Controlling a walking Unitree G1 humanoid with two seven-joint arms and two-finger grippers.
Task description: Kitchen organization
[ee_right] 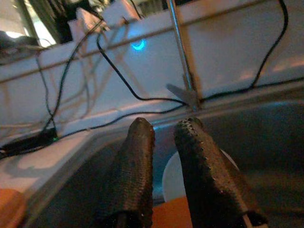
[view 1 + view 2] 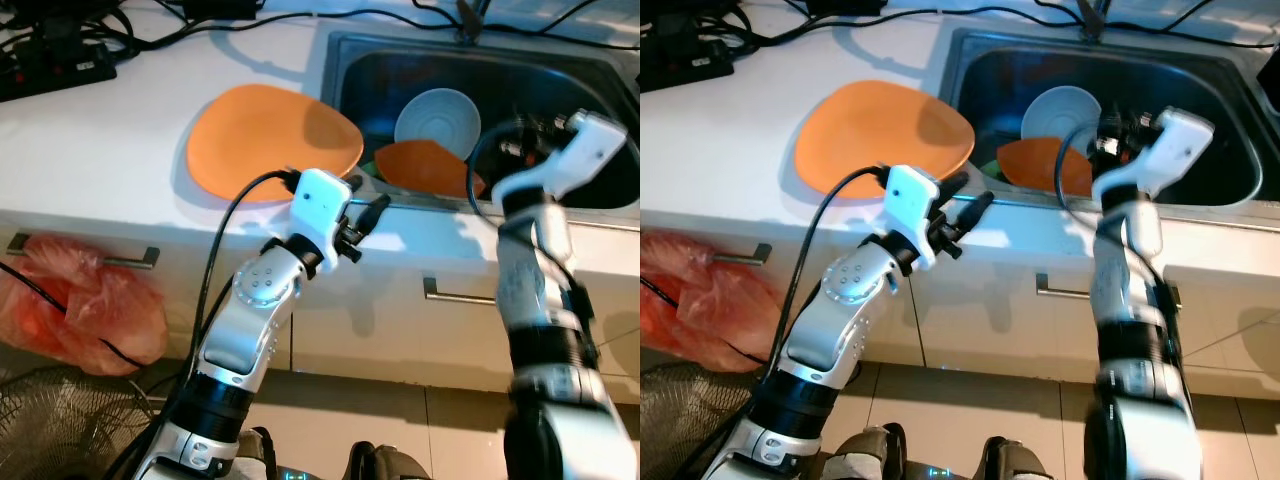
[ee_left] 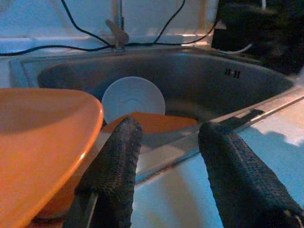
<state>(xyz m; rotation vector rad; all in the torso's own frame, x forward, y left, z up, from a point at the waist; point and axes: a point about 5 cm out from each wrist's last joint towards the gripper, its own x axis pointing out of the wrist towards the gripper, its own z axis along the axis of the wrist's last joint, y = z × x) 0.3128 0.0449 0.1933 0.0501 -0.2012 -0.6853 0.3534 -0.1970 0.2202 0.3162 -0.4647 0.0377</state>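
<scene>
A large orange plate (image 2: 272, 140) lies on the white counter (image 2: 100, 150), just left of the steel sink (image 2: 590, 195). In the sink a white bowl (image 2: 437, 120) leans behind a smaller orange plate (image 2: 425, 165). My left gripper (image 2: 370, 192) is open at the counter's front edge, by the big plate's near right rim; its fingers (image 3: 118, 161) hold nothing. My right gripper (image 2: 1110, 135) hovers over the sink's right half, blurred, above the dishes. In the right wrist view its fingers (image 1: 137, 175) stand a narrow gap apart and empty.
A power strip (image 2: 55, 65) and black cables lie at the counter's back left. The faucet (image 3: 118, 33) rises behind the sink. A red plastic bag (image 2: 85, 310) hangs from a drawer handle below left. Another handle (image 2: 455, 295) sits under the sink. A wire fan guard (image 2: 50, 420) stands on the floor.
</scene>
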